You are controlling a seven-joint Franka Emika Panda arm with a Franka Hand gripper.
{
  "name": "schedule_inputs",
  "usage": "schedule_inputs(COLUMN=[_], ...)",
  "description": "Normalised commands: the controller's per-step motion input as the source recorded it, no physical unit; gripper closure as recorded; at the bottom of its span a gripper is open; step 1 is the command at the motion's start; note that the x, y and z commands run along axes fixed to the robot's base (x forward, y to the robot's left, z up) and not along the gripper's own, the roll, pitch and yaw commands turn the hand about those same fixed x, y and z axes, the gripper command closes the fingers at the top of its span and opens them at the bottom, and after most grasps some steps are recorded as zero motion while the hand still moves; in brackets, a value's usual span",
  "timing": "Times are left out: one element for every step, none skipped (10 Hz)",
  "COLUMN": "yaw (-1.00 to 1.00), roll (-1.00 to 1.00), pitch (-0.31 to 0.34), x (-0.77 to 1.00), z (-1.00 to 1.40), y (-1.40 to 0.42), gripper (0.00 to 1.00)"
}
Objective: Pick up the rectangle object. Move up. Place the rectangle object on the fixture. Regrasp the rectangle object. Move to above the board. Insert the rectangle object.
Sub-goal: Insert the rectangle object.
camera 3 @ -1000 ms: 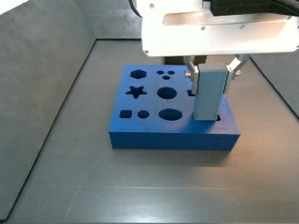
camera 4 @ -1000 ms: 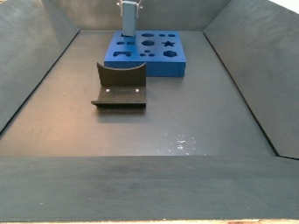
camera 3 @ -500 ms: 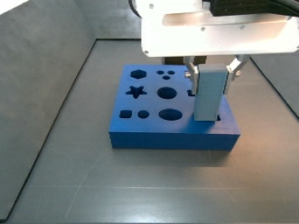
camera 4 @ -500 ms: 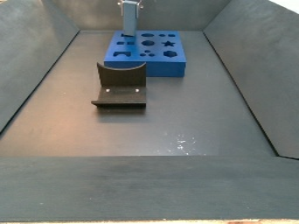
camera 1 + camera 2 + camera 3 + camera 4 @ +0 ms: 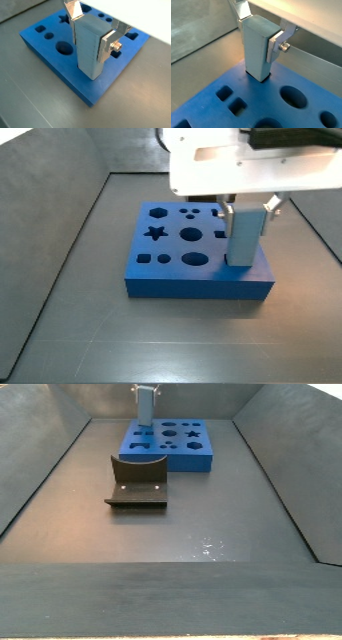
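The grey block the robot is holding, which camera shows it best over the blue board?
A wrist view: the rectangle object, upright in the gripper, has its lower end just over a hole in the board. The remaining wrist view shows it from above; both side views show it smaller, one far off.

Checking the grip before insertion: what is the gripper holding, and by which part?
The gripper holds the rectangle object upright by its upper end, over the board.
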Motion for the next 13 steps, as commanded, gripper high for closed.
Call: schedule_inputs(yaw=[0.09, 0.01, 0.0, 0.0, 0.0, 0.0, 0.07, 0.08, 0.09, 0.11, 0.1, 0.07, 0.01], roll=[0.1, 0.0, 0.0, 0.0, 0.0, 0.0, 0.0, 0.0, 0.0, 0.0, 0.0, 0.0, 0.0], pitch=[0.0, 0.0, -0.02, -0.169, -0.243, -0.286, -0.217, -0.229, -0.269, -0.306, -0.317, -0.346, -0.206], x=[0.22, 0.08, 0.0, 0.0, 0.0, -0.13, -0.23, -0.29, -0.33, -0.37, -0.37, -0.29, -0.17], z=[-0.16, -0.2, -0.28, -0.49, -0.62, -0.46, -0.23, -0.19, -0.26, -0.3, -0.39, -0.5, -0.63], y=[0.07, 0.02, 0.0, 0.0, 0.0, 0.0, 0.0, 0.0, 0.0, 0.0, 0.0, 0.0, 0.0], gripper=[1.0, 1.0, 1.0, 1.0, 1.0, 1.0, 1.0, 1.0, 1.0, 1.0, 1.0, 1.0, 1.0])
